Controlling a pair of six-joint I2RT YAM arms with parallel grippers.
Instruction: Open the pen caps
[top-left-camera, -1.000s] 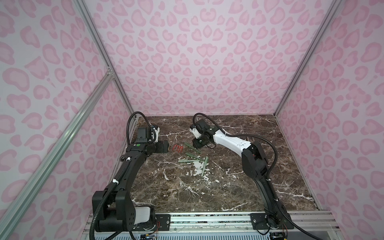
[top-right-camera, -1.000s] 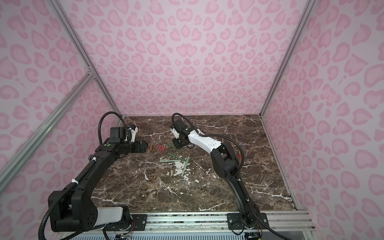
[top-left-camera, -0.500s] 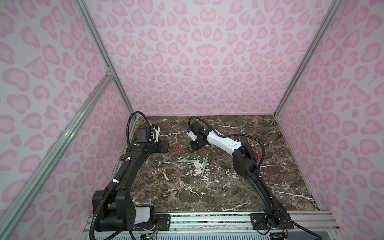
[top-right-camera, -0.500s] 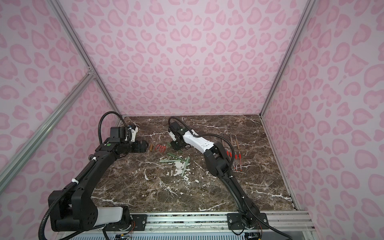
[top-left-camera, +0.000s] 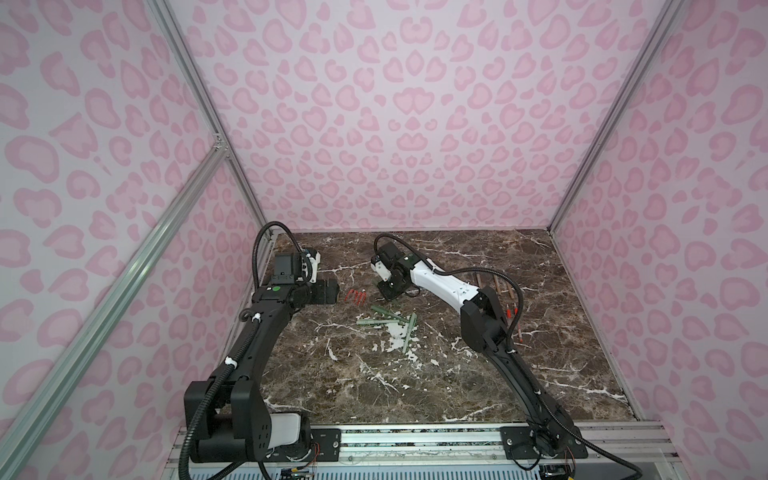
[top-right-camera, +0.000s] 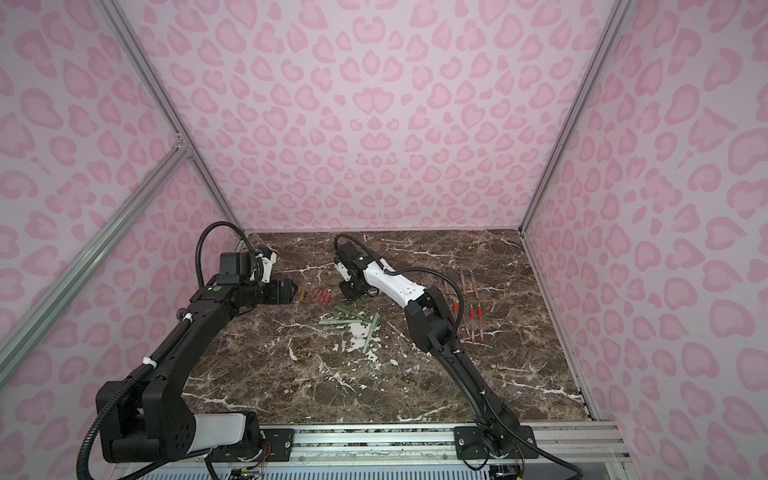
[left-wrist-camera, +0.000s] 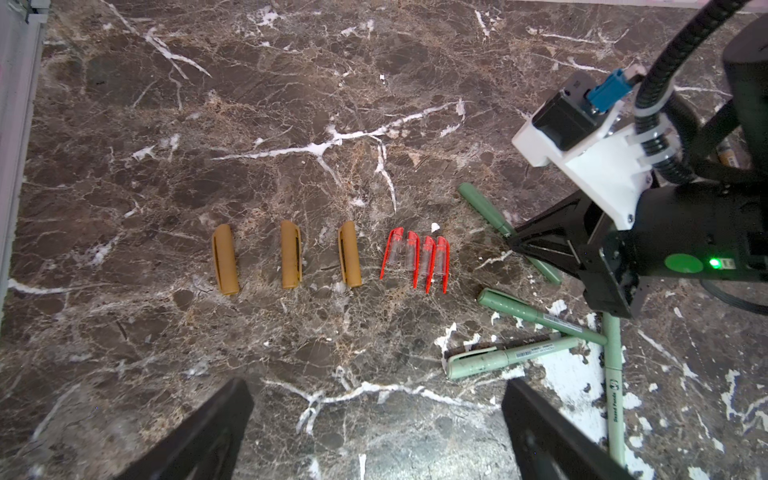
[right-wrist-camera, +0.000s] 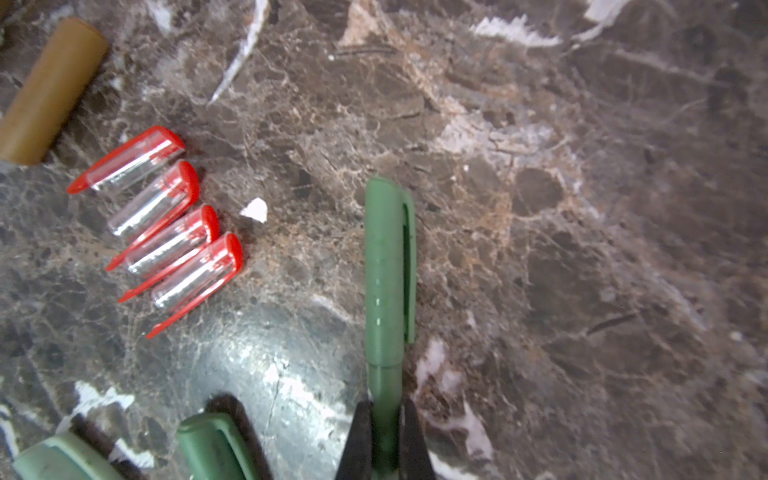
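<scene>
Four red-and-clear pen caps (left-wrist-camera: 415, 259) lie side by side, touching, on the dark marble tabletop (left-wrist-camera: 291, 104), all off their pens. Three tan-brown caps (left-wrist-camera: 291, 255) continue the same row just beside them, each apart from its neighbour and likewise off.

On the other side of the red group, the right gripper (right-wrist-camera: 385, 409) is clamped tight on the barrel of a sage-green pen (right-wrist-camera: 384, 382), just behind the pen's green cap (right-wrist-camera: 388, 266). That cap is on the pen and points away from the jaws, near the red-and-clear pen caps but not touching them. The pen runs low along the marble; whether it is lifted clear of it I cannot tell.

Three other green pens (left-wrist-camera: 540, 318) lie in a loose, crossed heap near the right gripper. In the left wrist view two of them show their caps on.

The left gripper (left-wrist-camera: 374, 436) has its jaws spread wide with only bare marble between them, and it faces the row of caps.

Well apart on the table's right side, in a top view, thin brown pen bodies (top-right-camera: 463, 280) and clear red-tipped pen bodies (top-right-camera: 472, 320) lie uncapped.
</scene>
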